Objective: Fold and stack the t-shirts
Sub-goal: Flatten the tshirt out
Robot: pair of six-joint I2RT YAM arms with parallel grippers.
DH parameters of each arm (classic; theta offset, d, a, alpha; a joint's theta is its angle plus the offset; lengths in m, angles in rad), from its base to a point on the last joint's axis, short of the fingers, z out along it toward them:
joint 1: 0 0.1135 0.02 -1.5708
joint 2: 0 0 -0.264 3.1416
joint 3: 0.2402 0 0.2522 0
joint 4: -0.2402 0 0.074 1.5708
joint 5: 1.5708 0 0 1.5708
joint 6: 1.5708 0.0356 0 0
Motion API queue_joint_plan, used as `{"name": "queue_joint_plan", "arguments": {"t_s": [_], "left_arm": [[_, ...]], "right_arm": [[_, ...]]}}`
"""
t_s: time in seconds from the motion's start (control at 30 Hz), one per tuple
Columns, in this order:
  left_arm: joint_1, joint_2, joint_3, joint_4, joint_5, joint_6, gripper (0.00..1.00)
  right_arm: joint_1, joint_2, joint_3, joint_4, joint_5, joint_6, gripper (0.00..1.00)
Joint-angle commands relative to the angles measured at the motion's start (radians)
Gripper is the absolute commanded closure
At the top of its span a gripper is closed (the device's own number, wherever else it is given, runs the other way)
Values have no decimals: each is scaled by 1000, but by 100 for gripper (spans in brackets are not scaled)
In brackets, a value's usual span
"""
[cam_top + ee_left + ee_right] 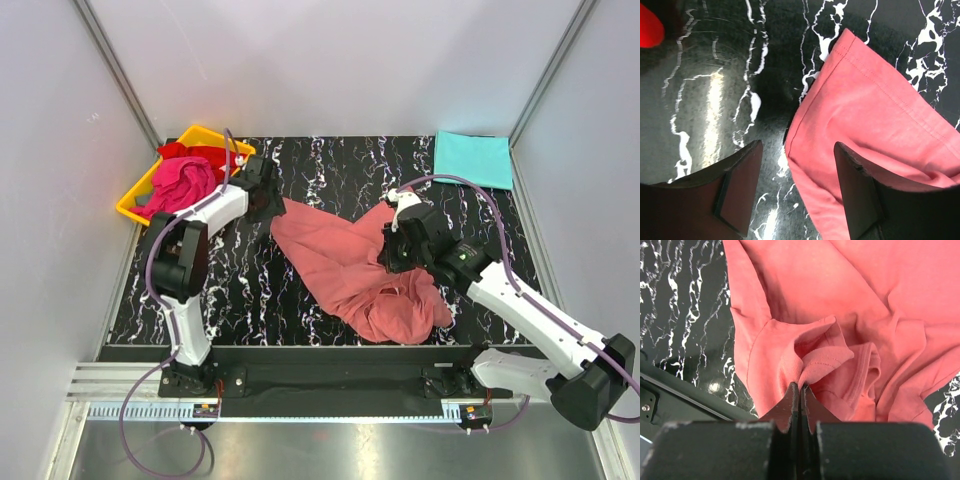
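The right gripper (800,387) is clamped on a bunched fold of the salmon-pink shirt (340,260), which lies crumpled in the middle of the table (330,160). The left gripper (797,145), jaws apart, hangs over the shirt's far corner. It should pinch that corner, then both should draw the cloth flat before folding. Beyond, the yellow tray (135,210) holds the magenta shirt (185,180) and the red shirt (205,155). The turquoise shirt (472,158) lies folded far right.

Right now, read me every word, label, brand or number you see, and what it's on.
None readable.
The salmon-pink t-shirt, turquoise t-shirt and yellow tray show no print.
The small boards by the arm bases are too small to tell.
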Motion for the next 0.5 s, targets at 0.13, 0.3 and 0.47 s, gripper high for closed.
{"name": "queue_joint_plan", "arguments": {"t_s": [0.13,0.3,0.47], "left_arm": [[-1,64,16,66,33,-15,39],[-8,26,-59,75,-1,-15,39],[-15,30,-94,104,-4,-9,41]], "right_arm": [[1,-28,-11,0,21,21,100],[1,-36,-17,9,31,23,100],[1,-28,-12,12,16,23,100]]}}
